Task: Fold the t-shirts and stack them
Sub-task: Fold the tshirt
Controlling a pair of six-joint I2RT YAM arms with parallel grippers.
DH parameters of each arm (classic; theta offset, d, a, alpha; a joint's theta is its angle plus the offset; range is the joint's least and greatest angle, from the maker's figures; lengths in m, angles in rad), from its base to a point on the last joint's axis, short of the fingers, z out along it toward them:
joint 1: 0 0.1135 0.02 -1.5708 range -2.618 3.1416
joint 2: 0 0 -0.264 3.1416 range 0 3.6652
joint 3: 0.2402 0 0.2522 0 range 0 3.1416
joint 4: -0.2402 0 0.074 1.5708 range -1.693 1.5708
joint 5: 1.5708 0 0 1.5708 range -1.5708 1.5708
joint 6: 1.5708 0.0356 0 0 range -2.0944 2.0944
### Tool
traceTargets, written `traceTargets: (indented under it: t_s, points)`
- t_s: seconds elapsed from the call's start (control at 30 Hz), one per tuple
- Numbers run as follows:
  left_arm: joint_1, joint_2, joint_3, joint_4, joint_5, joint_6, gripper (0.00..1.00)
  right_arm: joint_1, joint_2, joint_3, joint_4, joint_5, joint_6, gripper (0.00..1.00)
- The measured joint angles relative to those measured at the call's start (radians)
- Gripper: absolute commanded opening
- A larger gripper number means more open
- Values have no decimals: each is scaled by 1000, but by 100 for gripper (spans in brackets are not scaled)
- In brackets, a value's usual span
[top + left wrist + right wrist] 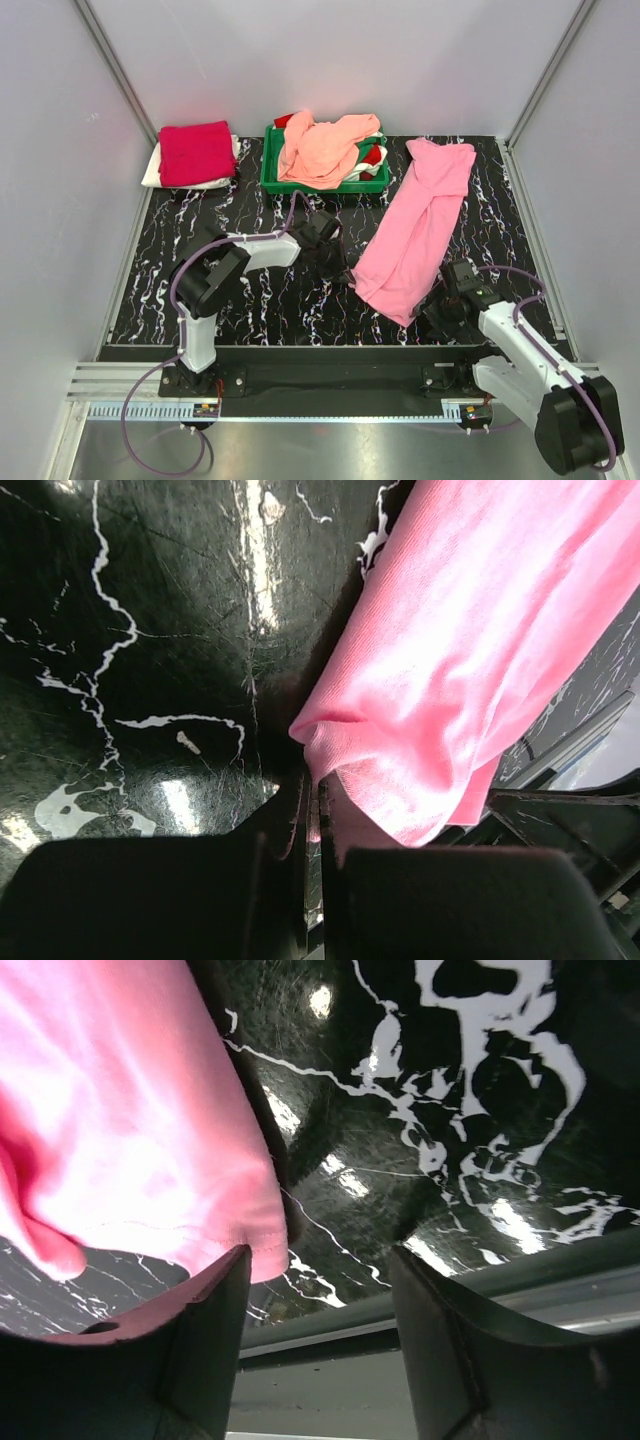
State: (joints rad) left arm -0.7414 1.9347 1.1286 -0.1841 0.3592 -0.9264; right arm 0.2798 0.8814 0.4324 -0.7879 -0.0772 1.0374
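From above, we see the pink tee (415,235) lying as a long, narrow band on the black marbled surface (250,300), running from 1 o'clock down toward 5 o'clock. Its lower end is between the two arms. The left gripper (345,272) meets the lower corner of the tee on the 9 o'clock side, and the right gripper (440,310) sits just beside the opposite corner, toward 3 o'clock. At 12 o'clock a green tray (268,172) holds a crumpled peach tee (320,150). At 10 o'clock a folded crimson tee (195,152) lies on top of a white tee (152,172), well apart from the arms.

In the left wrist view, the left gripper (312,802) is closed to a thin slit, with a fold of the pink tee (460,650) pinched in it. The cloth rises toward 1 o'clock and bunches into a rounded lip right at the fingers. The surface (150,630) fills the side from 9 to 12 o'clock.

In the right wrist view, the right gripper (320,1255) is spread wide and we see a corner of the cloth in the gap. The stitched hem of the pink tee (120,1130) hangs at the tip of the finger on the 9 o'clock side, either touching it or just above it; we cannot tell which. The surface (450,1110) shows behind, from 12 to 3 o'clock
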Motion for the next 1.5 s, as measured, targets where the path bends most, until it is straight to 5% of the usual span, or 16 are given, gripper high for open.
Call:
traceTargets:
  t_s: [0.5, 0.57, 0.73, 1.0, 1.07, 1.1, 1.17, 1.5]
  points:
    - [-23, -16, -35, 26, 11, -30, 0, 65, 122, 23, 73, 27, 44, 41]
    - [-31, -17, -37, 29, 11, -35, 0, 79, 133, 27, 79, 34, 44, 22]
    - [-52, -17, -39, 29, 12, -44, 0, 95, 137, 34, 88, 40, 53, 0]
    - [-68, -26, -43, 29, 13, -51, 0, 96, 132, 35, 84, 42, 53, 0]
    - [-73, -34, -45, 29, 13, -51, 0, 96, 118, 43, 62, 48, 48, 19]
    - [-75, -41, -48, 29, 13, -51, 0, 97, 103, 51, 47, 52, 44, 47]
    - [-78, -55, -56, 29, 13, -51, 0, 98, 60, 71, 18, 59, 27, 60]
    - [-85, -63, -60, 29, 13, -51, 0, 99, 29, 149, -18, 69, 3, 63]
